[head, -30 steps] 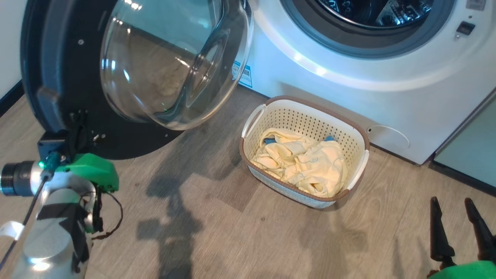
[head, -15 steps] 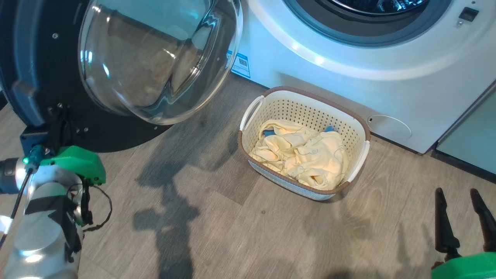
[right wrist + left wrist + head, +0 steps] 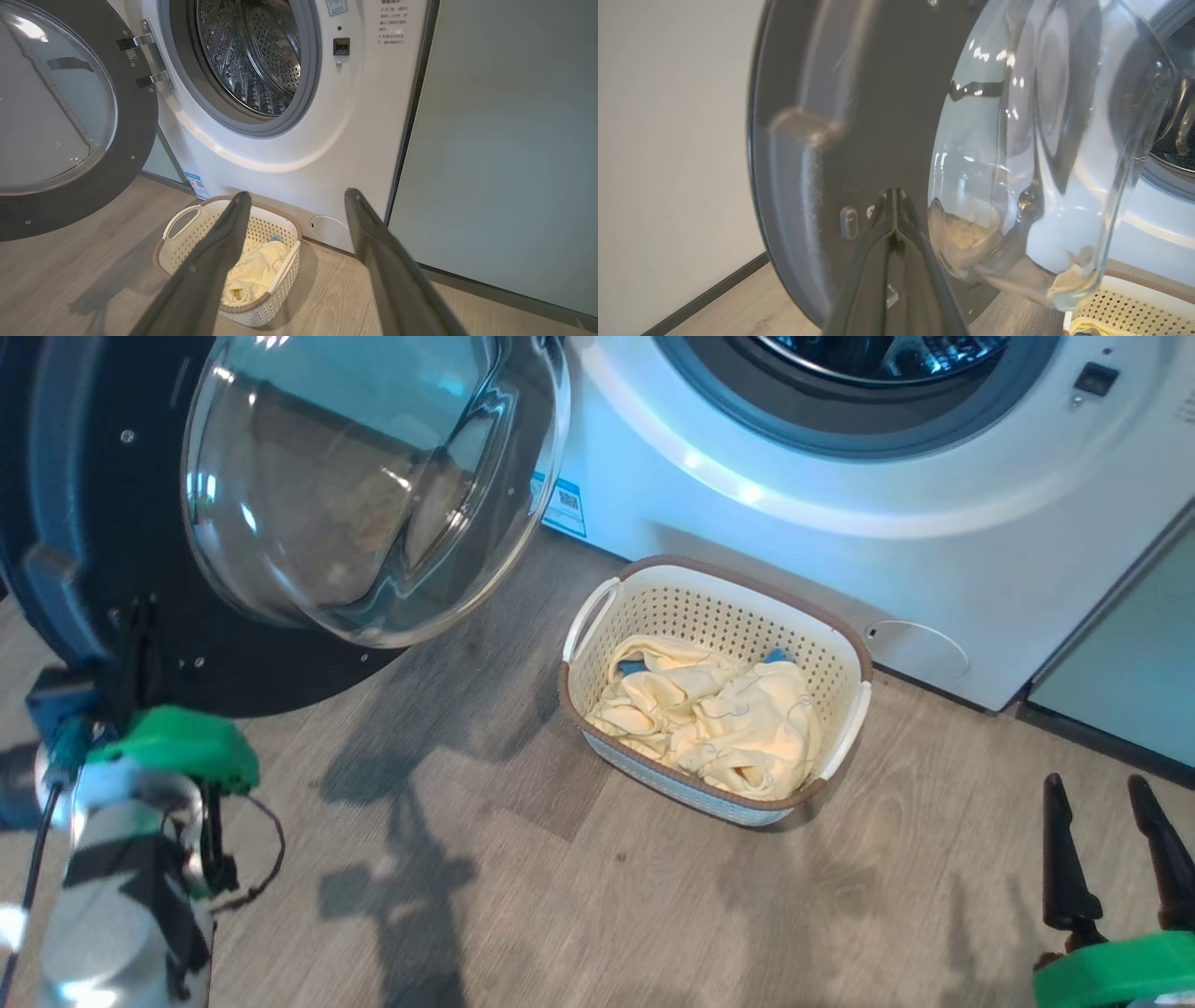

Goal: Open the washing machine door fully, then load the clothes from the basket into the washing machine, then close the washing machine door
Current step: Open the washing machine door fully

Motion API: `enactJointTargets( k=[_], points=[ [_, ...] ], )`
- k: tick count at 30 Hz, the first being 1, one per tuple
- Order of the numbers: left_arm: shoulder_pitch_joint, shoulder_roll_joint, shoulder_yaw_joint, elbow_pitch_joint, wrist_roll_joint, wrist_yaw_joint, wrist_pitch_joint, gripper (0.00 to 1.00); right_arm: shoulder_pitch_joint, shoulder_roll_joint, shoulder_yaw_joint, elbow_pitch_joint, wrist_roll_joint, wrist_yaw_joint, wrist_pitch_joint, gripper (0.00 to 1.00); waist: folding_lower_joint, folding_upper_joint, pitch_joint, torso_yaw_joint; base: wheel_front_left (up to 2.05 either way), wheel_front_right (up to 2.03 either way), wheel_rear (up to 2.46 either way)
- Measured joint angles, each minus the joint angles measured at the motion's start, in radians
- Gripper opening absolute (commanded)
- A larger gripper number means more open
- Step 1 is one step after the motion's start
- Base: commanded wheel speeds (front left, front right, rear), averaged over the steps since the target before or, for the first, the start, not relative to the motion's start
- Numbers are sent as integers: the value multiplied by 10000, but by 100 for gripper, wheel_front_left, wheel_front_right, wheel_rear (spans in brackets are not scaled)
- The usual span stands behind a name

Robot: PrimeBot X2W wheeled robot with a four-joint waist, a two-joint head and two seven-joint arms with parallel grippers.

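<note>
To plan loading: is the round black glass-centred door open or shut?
Open: the round black door hangs aside on its hinges, exposing the steel drum.

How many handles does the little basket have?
2. One white handle is on the end of the basket nearer the washing machine door. The other handle is on the opposite end, nearer the teal cabinet. None seems hidden.

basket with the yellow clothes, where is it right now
In the head view's centre, the small cream-white perforated plastic basket sits on the wood-look floor, in front of the white front-loading washing machine and right of its open glossy black round door.
</note>
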Motion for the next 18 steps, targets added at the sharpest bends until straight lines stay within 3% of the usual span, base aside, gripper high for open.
enactJointTargets(
  k=[11,18],
  points=[
    [2249,-790,483,-1793,-25,-460,-2,0,-27,104,38,589,4,0,-596,100,0,0,-423,-530,0,0,0],
    [3316,-1156,-420,-2928,174,-922,-2,0,-16,140,69,775,2,0,-790,100,-1,0,-695,-1065,0,0,0]
  ],
)
